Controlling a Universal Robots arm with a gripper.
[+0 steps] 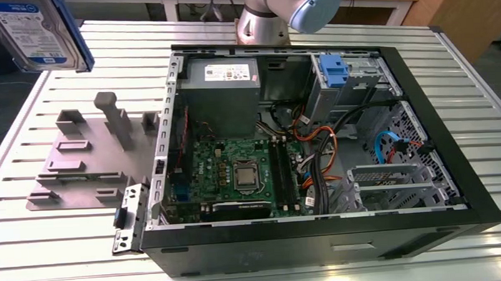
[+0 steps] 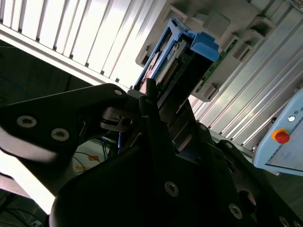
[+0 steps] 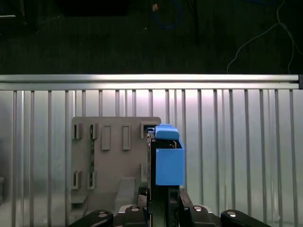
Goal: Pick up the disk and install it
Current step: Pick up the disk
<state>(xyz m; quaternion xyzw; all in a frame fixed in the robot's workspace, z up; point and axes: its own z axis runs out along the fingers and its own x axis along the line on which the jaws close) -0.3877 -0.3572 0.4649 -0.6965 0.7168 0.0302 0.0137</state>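
**Item: disk, in grasp**

- Disk [image 1: 37,32]: silver-grey drive with a white-and-blue label and a blue bracket along one long edge. It is held off the bench, raised above the holder stand [image 1: 88,155] and not touching it. In the first wrist view it is seen edge-on, its blue bracket lying over one edge of the stand.
- Gripper [image 3: 163,201]: black body. The fingers [image 2: 150,101] are closed on the disk, pinching it from both flat sides at the end nearest the wrist.
- Holder stand: grey plastic, with several slots and upright posts. It lies flat on the bench, below the disk.
- Bench [image 1: 54,247]: slatted aluminium, carrying the stand.
- Computer case [image 1: 304,242]: black tower on its side with the panel off, just beside the holder stand on the exterior view's right. Inside are a green motherboard [image 1: 235,172], a grey power supply [image 1: 219,85] and a blue-handled drive carrier [image 1: 333,72] on a metal cage, at the side far from the stand.
- Arm [image 1: 283,14]: its grey-and-blue joint stands beyond the case, well apart from the stand.
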